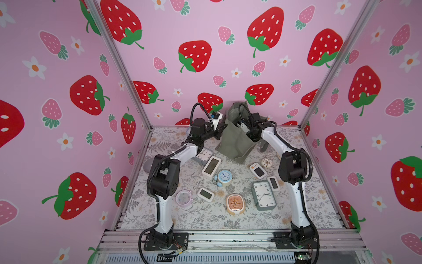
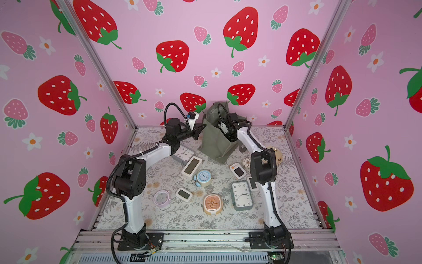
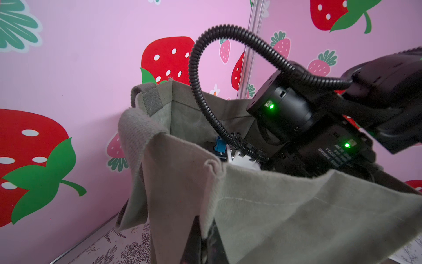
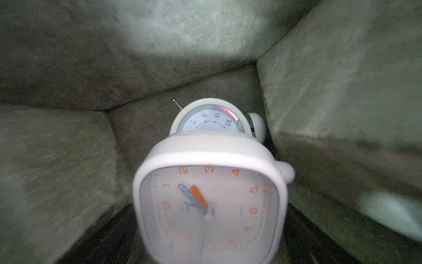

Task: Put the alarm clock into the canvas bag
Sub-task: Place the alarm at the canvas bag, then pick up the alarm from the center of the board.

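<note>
The left end effector (image 1: 218, 133) is pinched fully closed on the left rim of the canvas bag (image 1: 235, 141), which stands at the back of the worktop (image 1: 205, 219). Inside the bag, the right end effector (image 4: 211, 212) straddles the white alarm clock (image 4: 212, 228), spread wide; whether it grips the clock I cannot tell.

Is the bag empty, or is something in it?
Not empty. The right wrist view shows a white square clock and a round clock behind it, both between the bag's walls.
</note>
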Available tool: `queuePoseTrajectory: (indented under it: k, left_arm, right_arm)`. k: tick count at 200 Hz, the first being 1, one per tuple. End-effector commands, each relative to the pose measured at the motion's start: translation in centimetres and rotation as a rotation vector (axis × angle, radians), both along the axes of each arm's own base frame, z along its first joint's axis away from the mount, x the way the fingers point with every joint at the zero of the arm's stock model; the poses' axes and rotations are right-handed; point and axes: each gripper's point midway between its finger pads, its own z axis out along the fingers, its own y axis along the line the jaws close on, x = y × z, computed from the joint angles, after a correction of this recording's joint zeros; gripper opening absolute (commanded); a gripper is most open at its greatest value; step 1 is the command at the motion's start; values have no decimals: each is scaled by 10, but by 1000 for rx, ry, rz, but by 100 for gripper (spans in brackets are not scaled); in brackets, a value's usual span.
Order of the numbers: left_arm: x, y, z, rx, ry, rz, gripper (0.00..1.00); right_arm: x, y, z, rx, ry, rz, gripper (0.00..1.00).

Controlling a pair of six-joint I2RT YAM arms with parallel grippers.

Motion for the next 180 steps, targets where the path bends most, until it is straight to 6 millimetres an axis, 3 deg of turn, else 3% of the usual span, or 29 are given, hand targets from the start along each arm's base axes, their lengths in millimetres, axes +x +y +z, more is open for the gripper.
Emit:
queuePoseTrajectory:
  k: [1,33,128,150,180]
  left_arm:
    - [6,2,-1,-2,-17,14,0]
    - [10,7,-7,-1,-8,28,0]
    - [13,9,-9,-6,-1,33,0]
    - [14,10,-11,-5,5,34,0]
    - [16,12,-13,-10,16,36,0]
  right_arm:
    - [-10,6,81,84,-121,8,100]
    - [-24,1,126,128,-184,11,100]
    - [-45,-9,173,194,-249,15,100]
    - [-67,-12,188,231,-275,31,93]
    - [-120,-18,209,276,-342,81,91]
